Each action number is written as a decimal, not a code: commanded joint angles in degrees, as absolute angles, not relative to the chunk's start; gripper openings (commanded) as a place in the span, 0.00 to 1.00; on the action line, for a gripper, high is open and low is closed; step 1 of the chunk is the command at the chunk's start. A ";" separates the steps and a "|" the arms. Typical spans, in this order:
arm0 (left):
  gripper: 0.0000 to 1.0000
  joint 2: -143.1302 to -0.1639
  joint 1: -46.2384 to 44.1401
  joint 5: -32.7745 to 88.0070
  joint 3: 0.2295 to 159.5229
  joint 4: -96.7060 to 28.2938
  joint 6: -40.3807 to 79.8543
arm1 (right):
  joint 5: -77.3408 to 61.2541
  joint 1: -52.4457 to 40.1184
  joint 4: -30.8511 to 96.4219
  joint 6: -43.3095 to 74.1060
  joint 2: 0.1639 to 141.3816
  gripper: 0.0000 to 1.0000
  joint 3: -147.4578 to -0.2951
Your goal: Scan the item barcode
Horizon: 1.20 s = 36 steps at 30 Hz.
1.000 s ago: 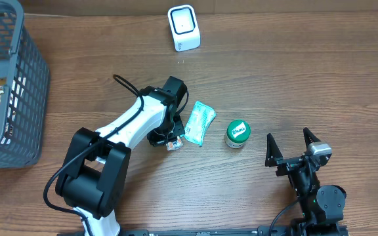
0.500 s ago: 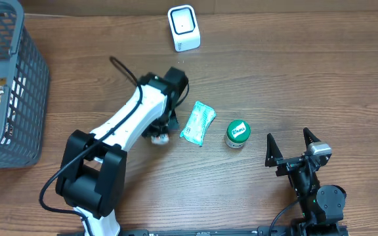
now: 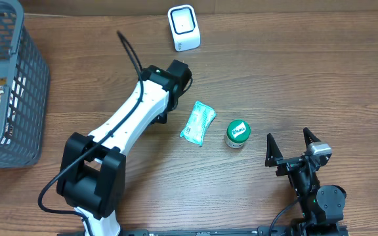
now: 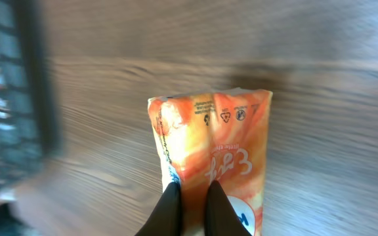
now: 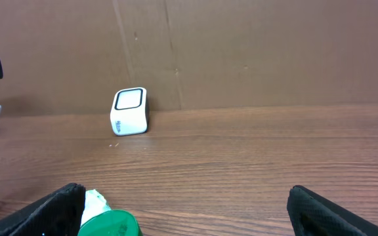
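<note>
Above the table [image 4: 320,78], the left end effector [image 4: 192,196] pinches an orange printed packet [image 4: 218,131]; the right end effector [image 3: 287,136] gapes.

Left arm [image 3: 135,110] extended forward, left fingers [image 4: 170,208] pinched tight; right arm [image 3: 305,176] parked, right fingers [image 3: 270,148] spread wide.

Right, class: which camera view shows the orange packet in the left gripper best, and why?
The left wrist view: the orange packet shows large in the frame, pinched by the left gripper, its printing visible. Overhead, the left arm hides it. The right wrist view does not show it.
</note>
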<state>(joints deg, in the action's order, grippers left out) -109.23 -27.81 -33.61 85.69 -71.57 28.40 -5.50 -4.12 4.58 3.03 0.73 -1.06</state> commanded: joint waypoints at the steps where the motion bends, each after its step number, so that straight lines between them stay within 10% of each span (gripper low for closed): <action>1: 0.04 -108.81 -29.98 -49.06 86.35 -70.13 26.72 | -4.78 -3.77 4.40 3.44 0.16 1.00 -0.45; 21: 0.04 -125.16 -40.47 -58.83 86.32 -61.25 26.50 | -4.78 -3.77 4.40 3.44 0.16 1.00 -0.45; 36: 0.04 -122.39 -34.85 -40.84 93.93 -69.69 37.91 | -4.78 -3.77 4.40 3.44 0.16 1.00 -0.45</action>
<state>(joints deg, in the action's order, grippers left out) -125.36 -38.94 -50.50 89.03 -68.82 33.36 -5.50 -4.10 4.60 3.05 0.73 -1.06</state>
